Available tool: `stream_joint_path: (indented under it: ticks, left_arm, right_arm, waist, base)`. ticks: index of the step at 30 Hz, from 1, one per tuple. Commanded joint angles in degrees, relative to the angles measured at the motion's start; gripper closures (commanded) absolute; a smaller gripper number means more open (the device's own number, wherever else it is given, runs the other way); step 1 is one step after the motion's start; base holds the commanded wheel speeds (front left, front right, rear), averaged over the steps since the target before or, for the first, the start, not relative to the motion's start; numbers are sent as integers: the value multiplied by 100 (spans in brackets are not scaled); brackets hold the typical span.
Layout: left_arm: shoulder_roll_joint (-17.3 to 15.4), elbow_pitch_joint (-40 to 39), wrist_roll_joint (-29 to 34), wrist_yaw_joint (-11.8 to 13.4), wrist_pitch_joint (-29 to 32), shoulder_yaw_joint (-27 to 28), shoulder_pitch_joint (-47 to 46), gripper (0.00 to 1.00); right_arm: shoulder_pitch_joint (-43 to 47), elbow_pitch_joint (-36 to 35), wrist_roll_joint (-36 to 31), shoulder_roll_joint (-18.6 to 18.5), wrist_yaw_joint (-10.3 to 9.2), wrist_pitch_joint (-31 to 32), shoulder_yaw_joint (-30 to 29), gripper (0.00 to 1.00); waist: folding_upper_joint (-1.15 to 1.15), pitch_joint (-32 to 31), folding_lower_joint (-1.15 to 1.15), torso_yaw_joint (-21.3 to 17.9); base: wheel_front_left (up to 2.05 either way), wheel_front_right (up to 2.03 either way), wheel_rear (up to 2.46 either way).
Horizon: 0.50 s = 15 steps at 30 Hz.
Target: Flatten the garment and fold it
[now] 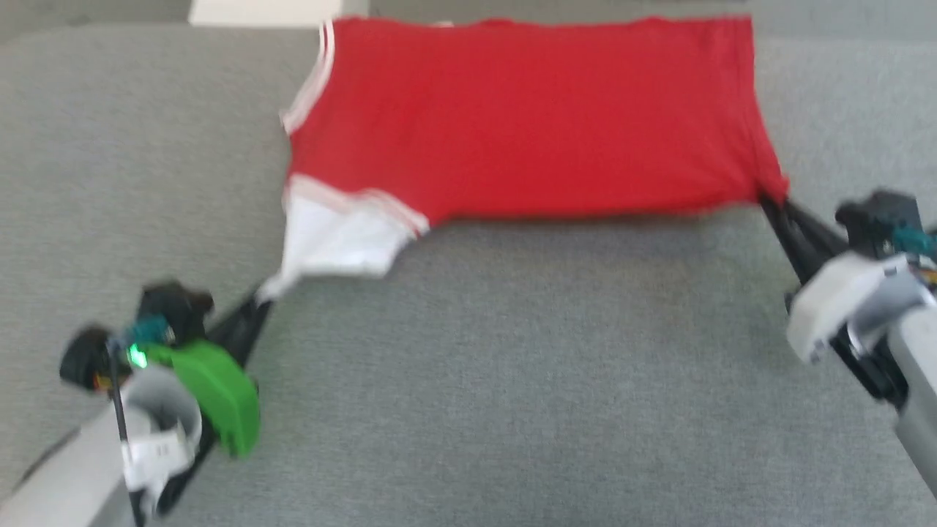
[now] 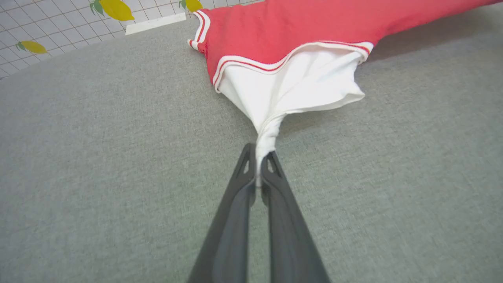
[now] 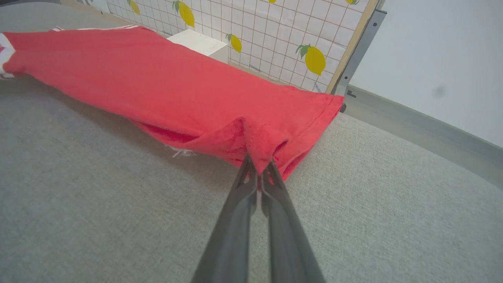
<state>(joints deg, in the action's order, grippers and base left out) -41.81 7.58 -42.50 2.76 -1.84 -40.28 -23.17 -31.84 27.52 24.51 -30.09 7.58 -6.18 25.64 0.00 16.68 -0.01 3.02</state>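
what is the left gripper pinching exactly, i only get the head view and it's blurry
Observer: The left wrist view shows the left gripper with its jaws shut on the bunched tip of the white sleeve of the garment.
Operator: and the right one, same sort of hold
Observer: In the right wrist view the right gripper has its jaws shut on a gathered red corner of the garment.
Operator: what's behind the shirt
Observer: A white tiled panel printed with yellow lemons stands past the garment's far edge.
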Motion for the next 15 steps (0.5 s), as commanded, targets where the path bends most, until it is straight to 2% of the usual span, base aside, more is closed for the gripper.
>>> stream_joint_path:
  ticks: [1,10,15]
  left_arm:
    - [-167,-145,-117,55,145,-44,243,100]
    - [-686,-1411,-1029,244,1025,-226,1428,100]
    - [-921,-1873,-1332,202,1316,-383,1845,100]
  right_arm:
    - [224,-151,139,-109,-9,188,23,100]
    - [1498,-1039,964,-884,-9,1685,-160,100]
    - [2250,-1526,1361,-1252,-9,2595,-257,100]
  waist:
    - [0,-477,1,208]
    - [0,-921,1,318]
    - [0,-1068,1,353]
  base:
    - [0,0,0]
    - [0,0,0]
    - [0,0,0]
